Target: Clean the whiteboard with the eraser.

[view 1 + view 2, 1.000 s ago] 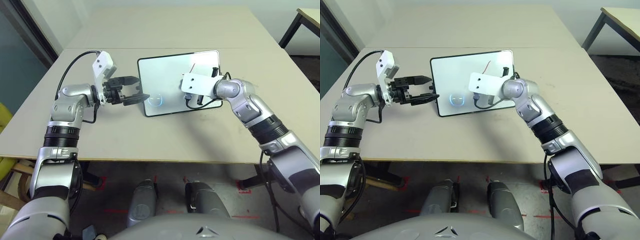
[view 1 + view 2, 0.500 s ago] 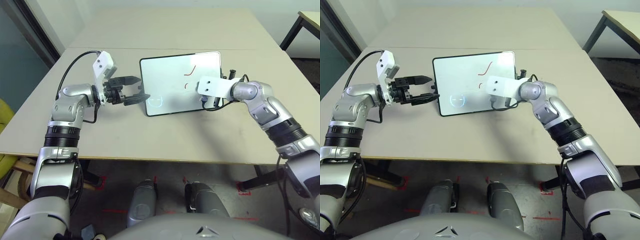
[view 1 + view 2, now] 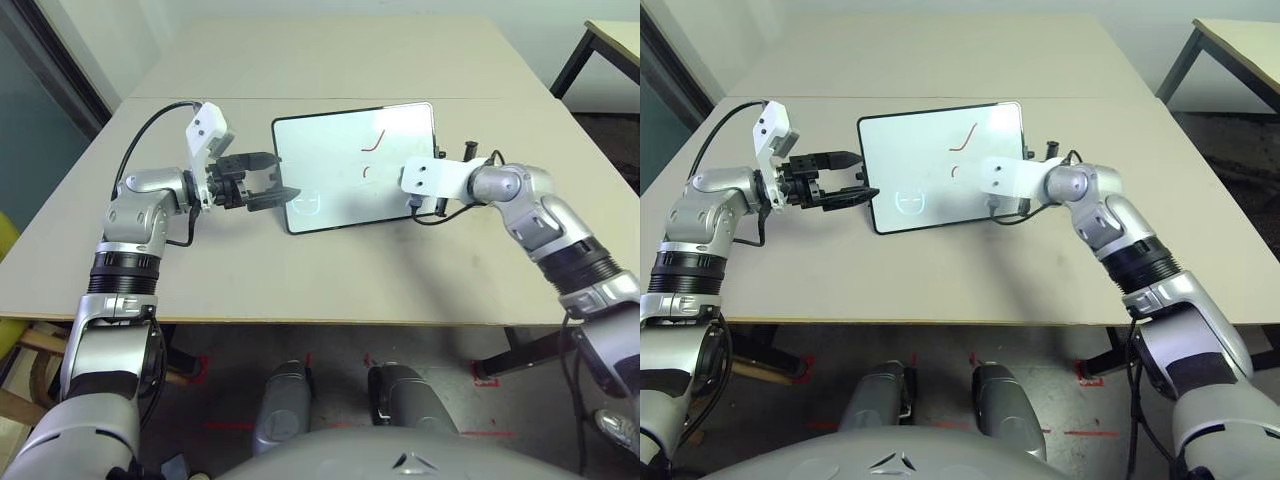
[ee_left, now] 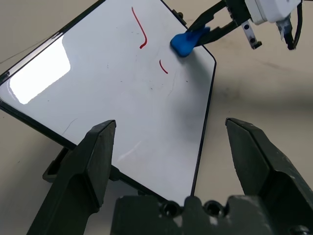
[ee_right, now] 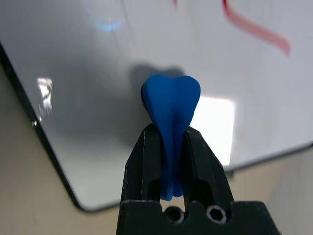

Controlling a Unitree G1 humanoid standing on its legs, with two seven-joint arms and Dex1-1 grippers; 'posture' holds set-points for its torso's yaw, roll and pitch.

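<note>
Head cameras first: pale beige table [image 3: 300, 270] spread wide, a seam running across it behind the whiteboard [image 3: 340, 170], a second table's dark leg [image 3: 570, 60] off beyond the right arm, dark floor with red tape marks [image 3: 490, 378] under the near edge. Whiteboard propped at a tilt between the two arms, two red strokes [image 3: 374, 141] left on it, bluish ring-shaped light reflection in the corner nearest the left gripper [image 3: 277, 182]. Left gripper spread wide just beside the board's left edge, one fingertip right at the frame, gripping nothing. Right gripper [image 3: 1023, 205] tucked under its white wrist block at the board's right edge, fingers hard to read from up here.

Over to the left wrist camera: both black fingers [image 4: 85, 161] far apart, glossy board lying between and ahead of them, bright window glare on one end. Beyond the board's far corner, the other arm's fingers pinching the eraser [image 4: 187, 42], blue tip resting on the white surface near the shorter red mark [image 4: 163, 66].

Right wrist camera now: fingers [image 5: 145, 169] narrow, clamped on the blue eraser, its rounded end sticking out straight ahead of the tips with its shadow on the board just beyond. Red stroke further ahead, black frame and bare table off to the side.
</note>
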